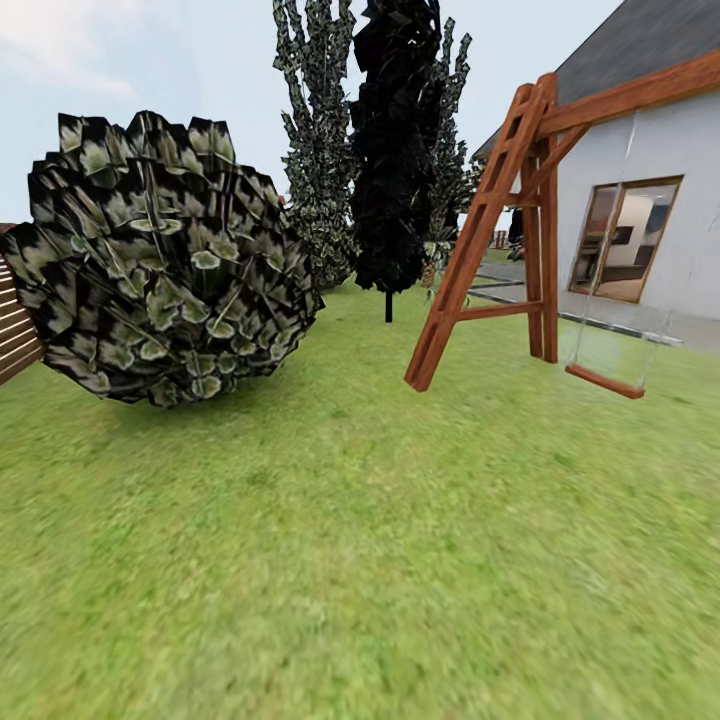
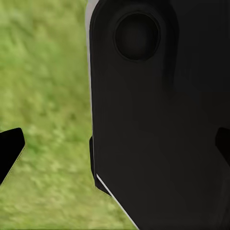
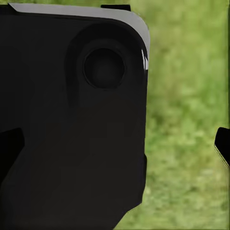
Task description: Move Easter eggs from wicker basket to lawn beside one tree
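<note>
Grass of the lawn (image 1: 360,560) spreads across the near ground of the garden, mottled green. At the far left stands a slatted wooden fence (image 1: 15,330), then a round leafy bush (image 1: 160,260) on the grass. Farther back, in the middle, rise three narrow cypress-like trees (image 1: 395,150). To the right stands a wooden swing frame (image 1: 500,230) with its seat (image 1: 604,380) hanging low, and beyond it a white house (image 1: 650,200).

Each wrist view looks past a black robot body panel (image 2: 158,120) onto grass. The left gripper (image 2: 115,148) shows dark fingertips (image 2: 9,146) spread wide apart, holding nothing; the right gripper (image 3: 115,143) has its fingertips (image 3: 223,143) spread likewise, empty.
</note>
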Robot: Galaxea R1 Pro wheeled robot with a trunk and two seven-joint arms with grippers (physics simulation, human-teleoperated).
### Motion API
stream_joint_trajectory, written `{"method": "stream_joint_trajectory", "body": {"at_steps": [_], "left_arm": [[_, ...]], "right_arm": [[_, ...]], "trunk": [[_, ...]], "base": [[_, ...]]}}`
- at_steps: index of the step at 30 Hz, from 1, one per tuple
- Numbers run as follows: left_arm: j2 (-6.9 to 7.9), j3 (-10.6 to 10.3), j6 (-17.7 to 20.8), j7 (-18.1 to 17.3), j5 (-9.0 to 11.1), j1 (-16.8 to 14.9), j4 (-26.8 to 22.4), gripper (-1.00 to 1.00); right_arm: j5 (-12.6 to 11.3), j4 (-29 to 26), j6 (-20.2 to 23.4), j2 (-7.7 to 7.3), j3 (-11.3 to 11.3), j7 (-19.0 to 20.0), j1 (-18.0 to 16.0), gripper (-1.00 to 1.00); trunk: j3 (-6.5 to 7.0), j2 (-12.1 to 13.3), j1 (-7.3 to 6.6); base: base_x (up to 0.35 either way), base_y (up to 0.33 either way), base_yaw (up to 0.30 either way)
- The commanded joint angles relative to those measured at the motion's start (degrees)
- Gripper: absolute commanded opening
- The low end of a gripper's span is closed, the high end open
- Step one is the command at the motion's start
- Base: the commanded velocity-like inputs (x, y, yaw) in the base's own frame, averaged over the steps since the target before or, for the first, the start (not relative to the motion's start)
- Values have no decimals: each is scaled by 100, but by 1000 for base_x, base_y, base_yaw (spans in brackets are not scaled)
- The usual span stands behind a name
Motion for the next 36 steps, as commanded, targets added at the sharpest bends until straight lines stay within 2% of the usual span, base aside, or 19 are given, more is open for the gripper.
{"method": "stream_joint_trajectory", "body": {"at_steps": [1, 36], "left_arm": [[1, 1, -1, -3, -1, 4, -11, 100], [1, 1, -1, -3, -1, 4, -11, 100]], "right_arm": [[-2, 4, 2, -1, -3, 9, -4, 100], [-2, 4, 2, -1, 3, 9, -5, 100]], "trunk": [[-4, -2, 4], [-4, -2, 4]], "base": [[346, 0, 0], [346, 0, 0]]}}
